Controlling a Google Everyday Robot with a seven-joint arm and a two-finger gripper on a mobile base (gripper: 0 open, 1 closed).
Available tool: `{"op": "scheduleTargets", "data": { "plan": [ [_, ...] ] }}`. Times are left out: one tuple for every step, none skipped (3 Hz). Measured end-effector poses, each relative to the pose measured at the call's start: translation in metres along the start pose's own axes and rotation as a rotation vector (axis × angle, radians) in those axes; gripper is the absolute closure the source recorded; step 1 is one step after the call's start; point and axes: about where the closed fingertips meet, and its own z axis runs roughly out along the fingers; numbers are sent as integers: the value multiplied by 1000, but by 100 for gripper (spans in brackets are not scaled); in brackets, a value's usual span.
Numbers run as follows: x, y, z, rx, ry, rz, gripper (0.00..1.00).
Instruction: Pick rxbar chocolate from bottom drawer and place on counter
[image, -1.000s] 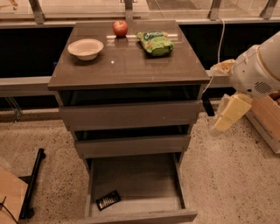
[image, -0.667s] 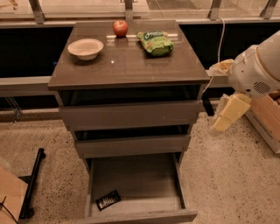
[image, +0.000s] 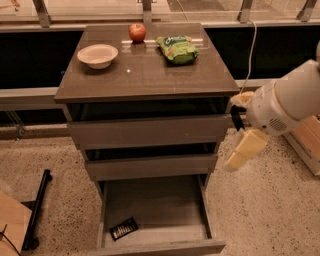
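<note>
The rxbar chocolate (image: 123, 228) lies flat on the pale floor of the open bottom drawer (image: 156, 247), near its front left corner. The counter (image: 145, 75) is the glossy top of the drawer cabinet. My gripper (image: 244, 149) hangs to the right of the cabinet, beside the middle drawer (image: 150, 166), well above and right of the bar. It holds nothing that I can see.
On the counter stand a white bowl (image: 98, 55), a red apple (image: 137, 32) and a green chip bag (image: 177, 48). The top drawer (image: 150, 131) and the middle drawer are slightly ajar. A black bar (image: 37, 207) lies on the floor at left. A wooden box (image: 306, 142) is at right.
My gripper has moved a little down and to the left, closer to the cabinet's right side. The bar and the drawers have not moved.
</note>
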Motion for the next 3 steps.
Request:
{"op": "scheduleTargets", "data": {
  "plan": [
    [10, 23, 64, -53, -91, 46, 0],
    [24, 48, 142, -71, -193, 96, 0],
    [23, 48, 140, -74, -191, 95, 0]
  ]
}}
